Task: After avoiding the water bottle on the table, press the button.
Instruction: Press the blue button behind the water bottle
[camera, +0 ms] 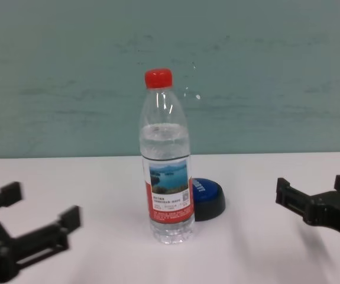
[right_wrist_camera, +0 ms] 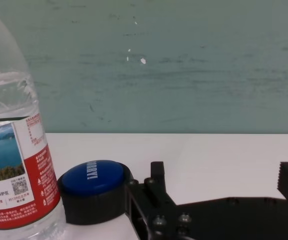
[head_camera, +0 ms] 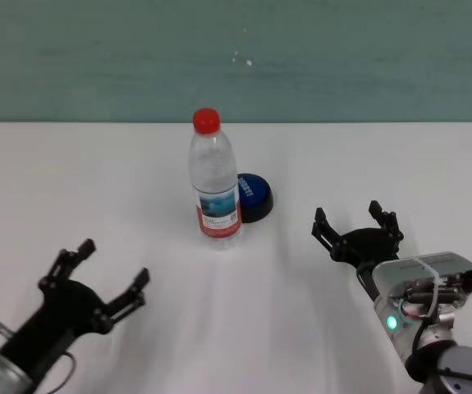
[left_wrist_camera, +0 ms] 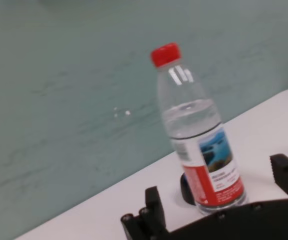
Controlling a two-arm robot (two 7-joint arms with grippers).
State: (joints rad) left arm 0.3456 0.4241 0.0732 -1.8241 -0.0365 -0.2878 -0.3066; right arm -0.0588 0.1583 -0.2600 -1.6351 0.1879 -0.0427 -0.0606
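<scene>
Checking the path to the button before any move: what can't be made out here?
- Button: near-left part hidden behind the water bottle in chest and head views.
- Button lettering: too small to read.
- Left claw, right claw: both open; forearms cut by the head view's bottom edge.

From the head and chest views, the tall clear plastic water bottle with a red screw cap (head_camera: 216, 182) stands in front of the low round blue push button with a black base (head_camera: 254, 195) and hides its left part; from the left wrist view only a dark sliver of that button (left_wrist_camera: 186, 188) shows behind the bottle's foot. In the right wrist view the bottle (right_wrist_camera: 11, 150) is cut off at the picture's edge, its cap almost wholly out of frame, and the white lettering on the button (right_wrist_camera: 94, 170) is too small to read. The black left gripper (camera: 25, 228) in the chest view is cut by the frame's edge, and so is the black right gripper (camera: 317, 198) on the other side.
</scene>
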